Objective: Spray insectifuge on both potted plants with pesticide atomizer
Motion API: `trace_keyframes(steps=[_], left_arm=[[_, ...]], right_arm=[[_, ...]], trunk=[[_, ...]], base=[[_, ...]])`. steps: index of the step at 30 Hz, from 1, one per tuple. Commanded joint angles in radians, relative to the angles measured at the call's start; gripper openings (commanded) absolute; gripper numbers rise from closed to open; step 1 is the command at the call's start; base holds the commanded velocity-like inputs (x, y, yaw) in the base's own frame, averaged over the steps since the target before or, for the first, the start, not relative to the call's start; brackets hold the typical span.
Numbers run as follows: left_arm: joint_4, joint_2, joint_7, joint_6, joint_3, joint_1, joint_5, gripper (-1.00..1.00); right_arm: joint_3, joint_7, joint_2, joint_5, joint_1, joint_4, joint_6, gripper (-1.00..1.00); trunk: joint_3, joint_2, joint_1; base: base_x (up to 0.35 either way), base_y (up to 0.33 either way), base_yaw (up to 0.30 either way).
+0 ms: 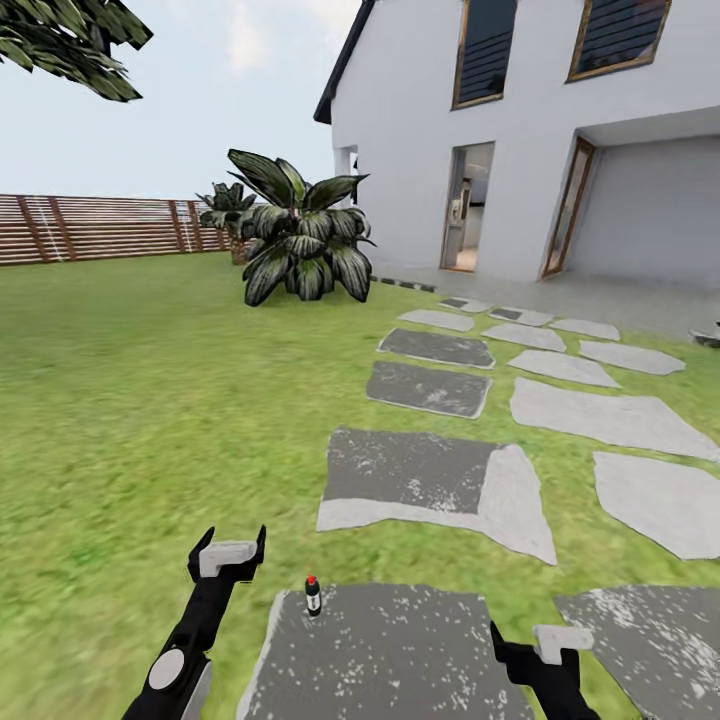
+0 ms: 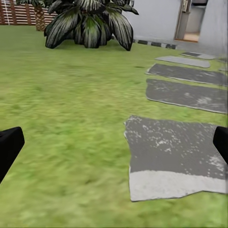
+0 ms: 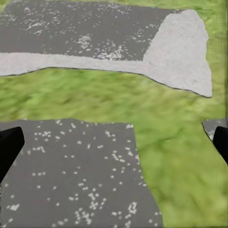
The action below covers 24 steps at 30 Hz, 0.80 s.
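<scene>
The pesticide atomizer (image 1: 312,596), a small dark bottle with a red cap, stands upright near the left edge of the closest grey stepping stone (image 1: 400,660) in the garden. My left gripper (image 1: 230,548) hovers open over the grass just left of it, apart from it. My right gripper (image 1: 535,645) is low at the stone's right side. In the left wrist view the left gripper (image 2: 114,147) is open over lawn and a stone (image 2: 175,156). In the right wrist view the right gripper (image 3: 114,142) is open above speckled paving (image 3: 71,175). A potted plant is in view near the far fence.
A path of stepping stones (image 1: 430,480) runs toward the white house (image 1: 520,140) and its open doorway (image 1: 468,205). A big potless striped leafy plant (image 1: 300,240) stands on the lawn ahead. A brown slatted fence (image 1: 100,228) closes the far left.
</scene>
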Motion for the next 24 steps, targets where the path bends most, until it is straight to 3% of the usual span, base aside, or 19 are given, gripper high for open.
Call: trace_keyframes(steps=[1, 12, 24], left_arm=[[0.001, 0.000, 0.000, -0.003, 0.000, 0.000, 0.004, 1.00], [0.001, 0.000, 0.000, -0.006, 0.000, 0.000, 0.004, 1.00], [0.001, 0.000, 0.000, -0.006, 0.000, 0.000, 0.005, 1.00]], right_arm=[[0.000, 0.001, 0.000, -0.001, 0.000, -0.001, 0.001, 1.00], [0.000, 0.000, 0.000, -0.001, 0.000, 0.000, 0.002, 1.00], [0.000, -0.005, 0.001, -0.001, 0.000, -0.001, 0.002, 1.00]], trunk=[[-0.001, 0.000, 0.000], [0.003, 0.000, 0.000], [0.003, 0.000, 0.000]], base=[[0.084, 0.298, -0.285], [0.014, 0.082, -0.277], [0.000, 0.031, -0.027]])
